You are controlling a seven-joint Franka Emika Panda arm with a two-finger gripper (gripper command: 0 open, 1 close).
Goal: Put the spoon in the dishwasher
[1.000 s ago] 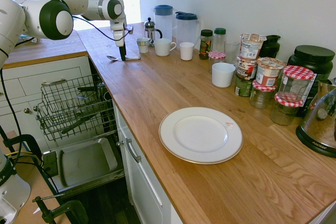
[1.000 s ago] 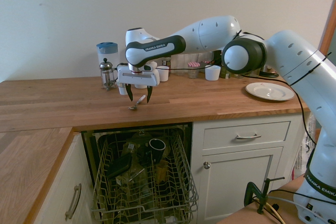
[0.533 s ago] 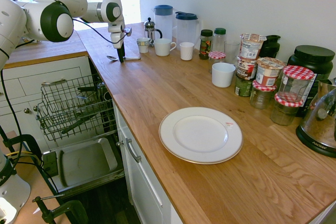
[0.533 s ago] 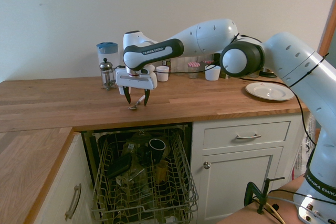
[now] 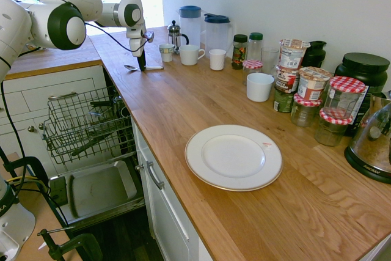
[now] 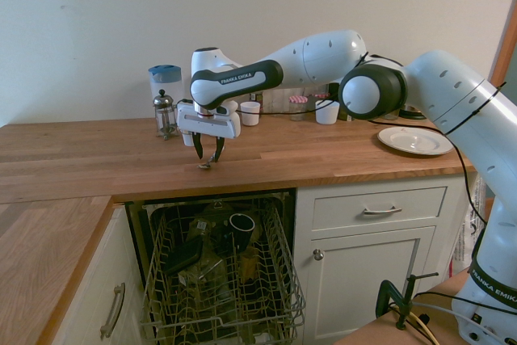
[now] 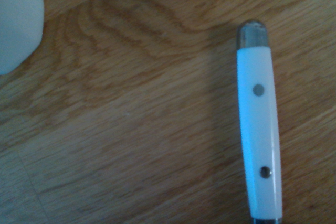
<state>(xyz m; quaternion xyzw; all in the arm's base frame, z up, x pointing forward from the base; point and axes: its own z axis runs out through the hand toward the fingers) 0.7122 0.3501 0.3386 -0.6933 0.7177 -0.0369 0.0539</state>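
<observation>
**Gripper down over the spoon on the oak counter**

The gripper (image 6: 207,151) stands low at the counter (image 5: 201,99), its dark fingers drawn close on either side of the spoon (image 5: 132,67) — whether they actually press the handle I cannot tell. The spoon lies flat on the wood near the front edge, bowl toward the edge; the wrist view shows a white handle with two rivets and a metal cap (image 7: 258,124) resting on the grain.

The surface is warm, strongly grained wood running in an L round a kitchen corner, against a plain pale wall. Below the spoon's spot the dishwasher (image 6: 218,272) stands open — its dark wire rack (image 5: 85,123) pulled out with dishes inside, the grey door panel (image 5: 98,187) folded down. White drawers and a cupboard with metal handles (image 6: 371,240) sit beside it.

Behind the gripper stand a French press (image 5: 175,35), two blue-lidded jugs (image 5: 204,27) and white mugs (image 5: 190,54). Further along come jars with checked lids (image 5: 342,99) and a white plate (image 5: 233,156), well apart from the spoon.
</observation>
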